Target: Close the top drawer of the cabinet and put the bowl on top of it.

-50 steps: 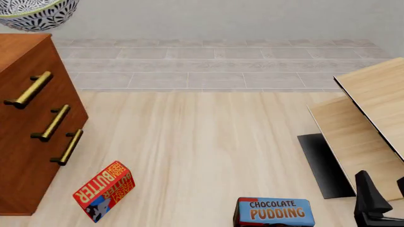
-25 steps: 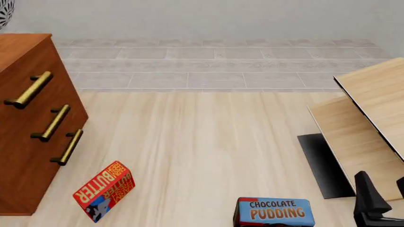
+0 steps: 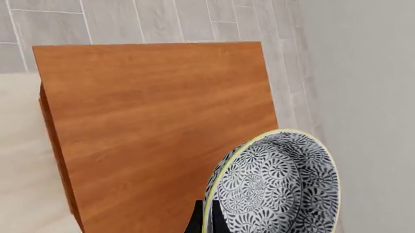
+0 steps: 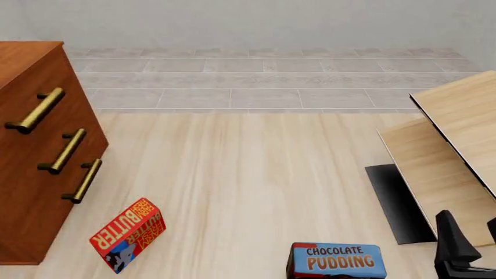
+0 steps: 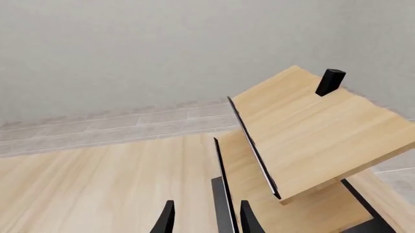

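Black fingers, left gripper [image 3: 206, 221]: clamped on the rim of the bowl [image 3: 275, 187], only their tips showing in the left wrist view.
Bowl: held on edge, tilted, above the cabinet [image 3: 162, 121] top near its far right corner; no contact with the wood can be seen.
Change: a second ago the bowl showed at the upper left of the front view; half a second ago only a sliver was left; now it is out of that view, so the arm has carried it further left over the cabinet.
Top drawer [image 4: 46, 104]: front looks flush with the two below, so closing appears done.
Meaning: I judge the carry nearly finished; what remains is levelling the bowl, lowering it and letting go.
Right gripper [image 5: 204, 221]: fingers a little apart, holding nothing, idle at the near right by the pale wooden boards [image 5: 311, 131].
Table: butter box [image 4: 128, 234] and chocolate pudding box [image 4: 337, 260] lie at the near edge, apart from the work.
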